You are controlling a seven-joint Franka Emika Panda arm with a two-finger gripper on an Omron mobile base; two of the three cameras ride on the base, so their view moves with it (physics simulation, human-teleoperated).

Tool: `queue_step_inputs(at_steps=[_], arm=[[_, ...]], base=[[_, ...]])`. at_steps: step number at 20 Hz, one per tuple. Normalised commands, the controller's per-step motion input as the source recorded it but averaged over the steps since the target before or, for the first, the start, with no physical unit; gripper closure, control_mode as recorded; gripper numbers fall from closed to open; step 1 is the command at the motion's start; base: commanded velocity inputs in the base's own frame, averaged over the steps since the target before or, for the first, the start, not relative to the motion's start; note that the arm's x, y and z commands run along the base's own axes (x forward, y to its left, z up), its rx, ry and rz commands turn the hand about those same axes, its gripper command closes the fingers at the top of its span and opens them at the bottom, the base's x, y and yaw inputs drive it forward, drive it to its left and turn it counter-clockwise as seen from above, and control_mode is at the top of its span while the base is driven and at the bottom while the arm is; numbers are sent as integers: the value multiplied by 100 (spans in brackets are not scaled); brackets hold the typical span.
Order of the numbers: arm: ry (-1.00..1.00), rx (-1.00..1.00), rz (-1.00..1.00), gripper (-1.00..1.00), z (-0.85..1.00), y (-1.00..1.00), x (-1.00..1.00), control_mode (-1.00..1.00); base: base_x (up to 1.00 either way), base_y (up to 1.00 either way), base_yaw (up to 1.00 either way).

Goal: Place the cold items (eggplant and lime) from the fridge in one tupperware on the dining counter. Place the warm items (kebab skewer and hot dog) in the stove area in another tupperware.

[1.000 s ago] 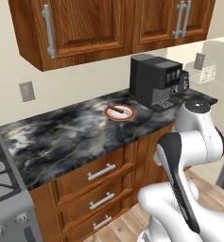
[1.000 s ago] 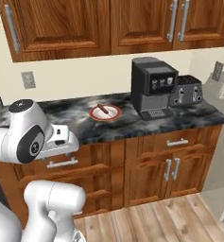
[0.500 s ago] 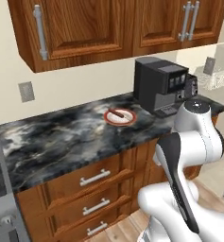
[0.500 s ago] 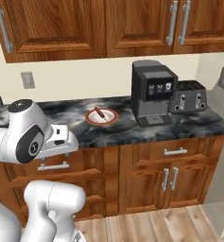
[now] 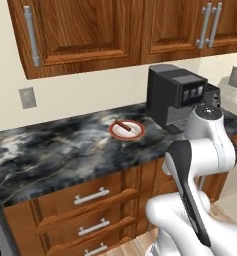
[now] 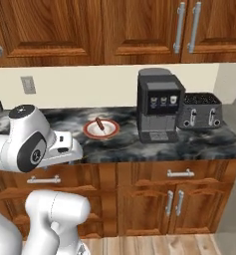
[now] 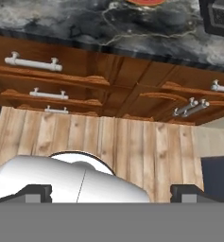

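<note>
Resting on a red-rimmed plate point(image 5: 126, 130) on the dark marbled worktop point(image 5: 55, 150), the kebab skewer point(image 6: 100, 124) lies just left of the black coffee machine point(image 6: 158, 104), with a toaster point(image 6: 200, 110) beyond. Over the wood floor point(image 7: 118, 142) before the drawers point(image 7: 47, 78), the gripper point(image 7: 111, 191) holds its fingertips point(image 7: 35, 191) wide apart, empty.

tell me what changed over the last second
The base has driven along the worktop, so both base views shifted: the stove slid out of the left base view and the toaster grew larger in the right. The plate and coffee machine stayed put. The pincer stayed open, holding nothing.
</note>
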Motion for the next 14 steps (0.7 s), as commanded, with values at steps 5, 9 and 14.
queue_step_inputs(at_steps=[5, 9, 14], arm=[[0, 0, 0, -100, 0, 0, 0, 100], [0, 0, 0, -100, 0, 0, 0, 100], [0, 0, 0, -100, 0, 0, 0, 100]], base=[[55, -30, 24], [76, -23, 25], [70, -18, 25]])
